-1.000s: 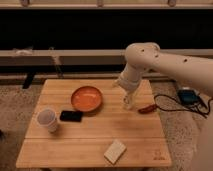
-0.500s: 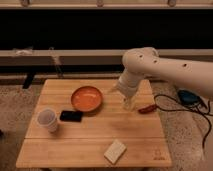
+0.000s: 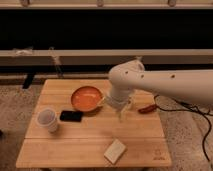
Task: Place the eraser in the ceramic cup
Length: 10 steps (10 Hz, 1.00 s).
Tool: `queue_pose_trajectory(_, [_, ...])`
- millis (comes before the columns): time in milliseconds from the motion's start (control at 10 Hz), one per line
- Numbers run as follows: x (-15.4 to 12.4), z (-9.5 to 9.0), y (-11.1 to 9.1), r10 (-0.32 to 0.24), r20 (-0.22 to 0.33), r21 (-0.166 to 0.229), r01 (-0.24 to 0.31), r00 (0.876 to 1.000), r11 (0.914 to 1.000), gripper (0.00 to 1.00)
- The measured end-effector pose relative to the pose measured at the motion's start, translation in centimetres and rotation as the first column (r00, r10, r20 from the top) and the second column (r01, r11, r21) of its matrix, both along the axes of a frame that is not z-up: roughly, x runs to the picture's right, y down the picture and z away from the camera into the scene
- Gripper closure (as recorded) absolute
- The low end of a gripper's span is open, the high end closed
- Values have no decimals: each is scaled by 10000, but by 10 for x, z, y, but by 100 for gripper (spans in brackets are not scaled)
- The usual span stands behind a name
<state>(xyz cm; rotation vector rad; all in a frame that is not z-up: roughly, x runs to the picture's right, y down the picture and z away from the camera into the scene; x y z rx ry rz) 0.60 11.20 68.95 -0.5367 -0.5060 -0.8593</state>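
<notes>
1. Camera view: wooden table (image 3: 95,135) seen from the front, with a dark wall and a pale rail behind.
2. Near the left edge: ceramic cup (image 3: 47,120), white, upright, mouth tipped slightly toward the camera.
3. Just right of the cup and apart from it: eraser (image 3: 71,116), flat and black, lying on the tabletop, outside the cup.
4. Behind the eraser, toward mid-table: orange bowl (image 3: 86,98), wide and shallow.
5. Reaching in from the right: white arm (image 3: 165,85), bent down over the table.
6. At its end, just right of the bowl and above the wood: gripper (image 3: 120,110), pointing down, jaws spread wide, nothing between them.
7. Right of the gripper: small red object (image 3: 147,108) on the table.
8. Near the front edge: pale cream block (image 3: 115,151), lying flat, well apart from the eraser.
9. On the floor at the right: dark cable (image 3: 200,112).
</notes>
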Motion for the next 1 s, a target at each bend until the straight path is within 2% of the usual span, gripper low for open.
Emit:
queue_pose_trajectory(400, [-79,25,-16,-619,-25,-306,618,9981,9976,20])
queue_pose_trajectory(1000, [-183,65,-11,-1335,67,-876,1336,9910,9872,20])
